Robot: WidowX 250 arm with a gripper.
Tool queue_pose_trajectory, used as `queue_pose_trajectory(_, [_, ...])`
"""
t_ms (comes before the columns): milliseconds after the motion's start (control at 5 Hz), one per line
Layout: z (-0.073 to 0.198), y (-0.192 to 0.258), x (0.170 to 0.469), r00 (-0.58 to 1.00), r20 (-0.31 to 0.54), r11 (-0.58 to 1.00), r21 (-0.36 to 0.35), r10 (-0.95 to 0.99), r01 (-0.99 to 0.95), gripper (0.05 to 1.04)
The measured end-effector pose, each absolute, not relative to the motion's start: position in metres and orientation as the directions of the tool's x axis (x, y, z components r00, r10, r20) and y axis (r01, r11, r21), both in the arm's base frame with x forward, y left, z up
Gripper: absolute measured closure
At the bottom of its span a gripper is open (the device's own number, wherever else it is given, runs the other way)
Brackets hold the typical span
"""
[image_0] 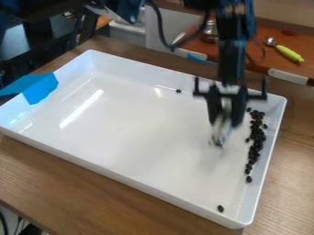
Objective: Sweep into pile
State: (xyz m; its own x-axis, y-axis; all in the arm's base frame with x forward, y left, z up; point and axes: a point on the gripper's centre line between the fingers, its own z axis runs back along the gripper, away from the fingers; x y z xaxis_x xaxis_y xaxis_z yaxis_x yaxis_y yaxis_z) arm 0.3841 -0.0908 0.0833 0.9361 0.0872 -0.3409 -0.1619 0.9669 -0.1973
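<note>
No readable text, labels, brands, numbers or signs.
</note>
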Motion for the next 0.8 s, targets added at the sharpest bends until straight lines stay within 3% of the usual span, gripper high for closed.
queue_pose_trajectory(200, [0.127,-0.037,0.388,0.950,-0.279,0.951,-0.230,0.138,-0.206,0.705])
queue_pose_trajectory(400, [0.144,0.013,0.387,0.958,-0.228,0.931,-0.279,0.174,-0.236,0.705])
queue_pose_trajectory(800, [0.135,0.068,0.375,0.941,-0.260,0.942,-0.194,0.218,-0.272,0.705])
